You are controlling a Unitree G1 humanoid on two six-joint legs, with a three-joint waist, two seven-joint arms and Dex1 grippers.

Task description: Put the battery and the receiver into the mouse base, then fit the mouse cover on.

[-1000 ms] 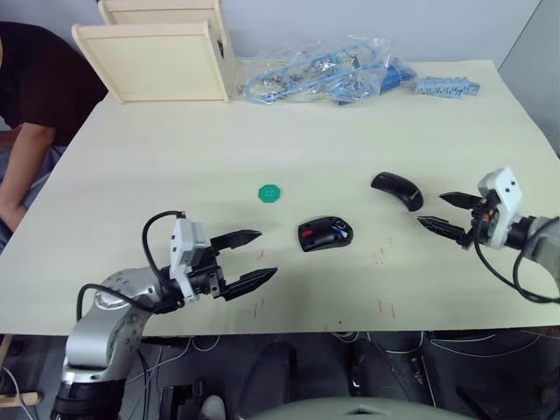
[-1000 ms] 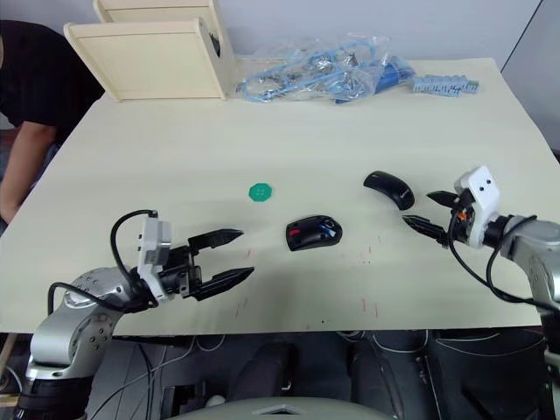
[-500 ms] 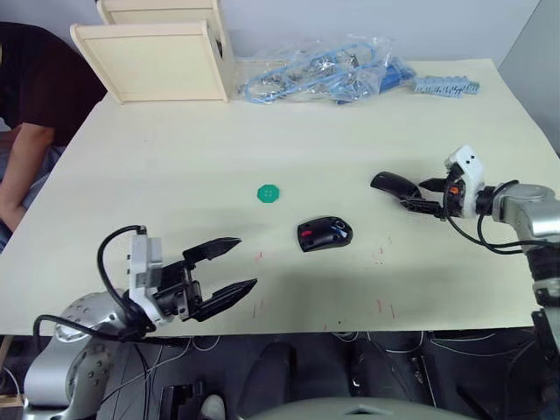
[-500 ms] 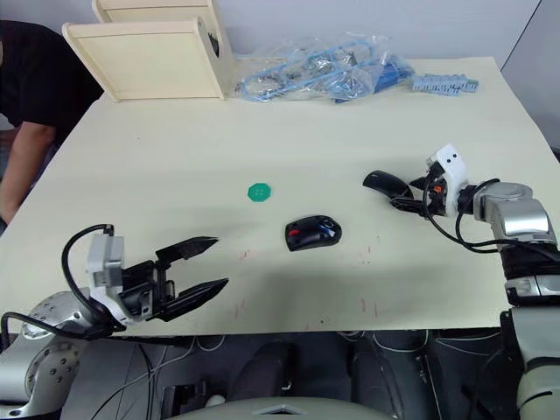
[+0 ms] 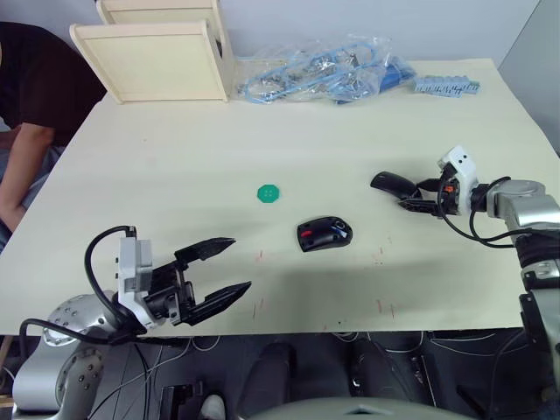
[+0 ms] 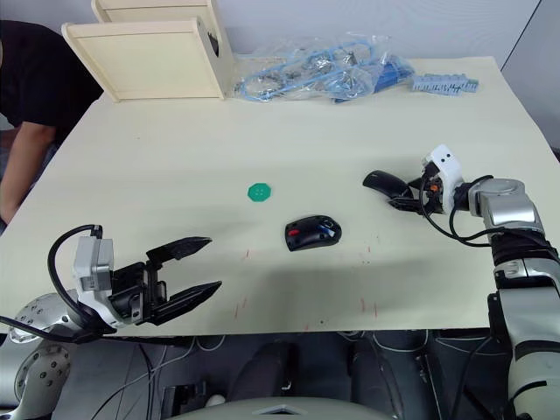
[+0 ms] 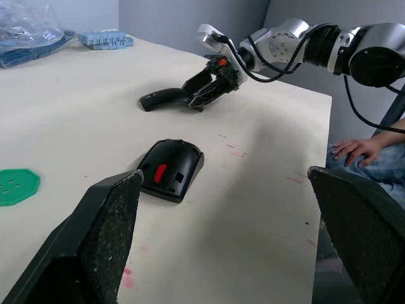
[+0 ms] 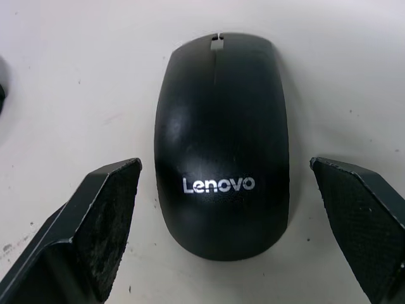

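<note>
Now right gripper (image 8: 221, 228) wide open, straddling mouse cover (image 8: 221, 145)

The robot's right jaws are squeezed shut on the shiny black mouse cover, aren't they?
Not quite. The right gripper is at the mouse cover, but its jaws stand wide open, one on each side of the cover, not touching it. The right wrist view shows the gaps. The cover lies on the table.
</note>
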